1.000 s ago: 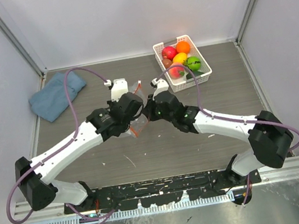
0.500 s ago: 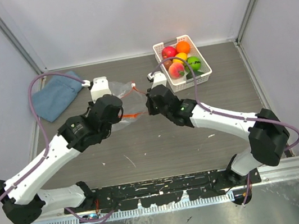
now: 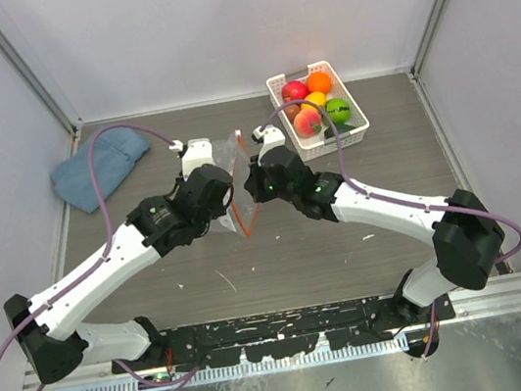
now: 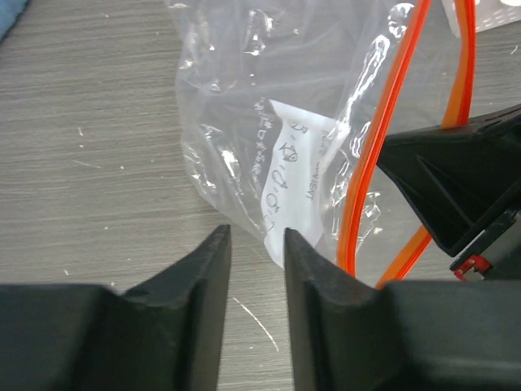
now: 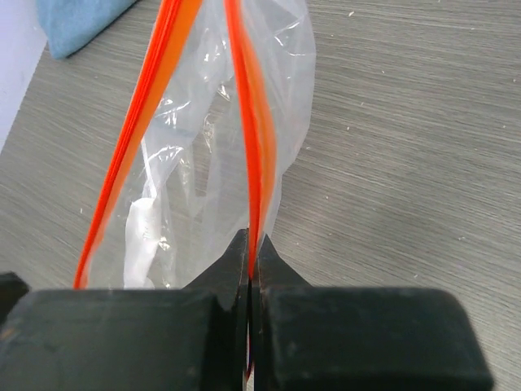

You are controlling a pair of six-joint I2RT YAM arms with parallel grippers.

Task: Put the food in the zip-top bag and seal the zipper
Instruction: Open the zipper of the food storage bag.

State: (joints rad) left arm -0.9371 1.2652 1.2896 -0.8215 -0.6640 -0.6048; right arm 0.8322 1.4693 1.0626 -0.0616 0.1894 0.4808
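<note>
L fingers (image 4: 218, 269) now apart, near bag (image 4: 244, 122)

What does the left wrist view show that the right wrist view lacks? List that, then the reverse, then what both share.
Left wrist only: the left pincer, open, the handwriting on the white label of the zip-top bag, and the right pincer seen from outside at the right.
Right wrist only: the right pincer's jaws shut on one strip of the zipper, with the other strip standing apart from it, so the bag's mouth is open.
Both: the clear bag, the orange zipper and the wood-grain table.
</note>
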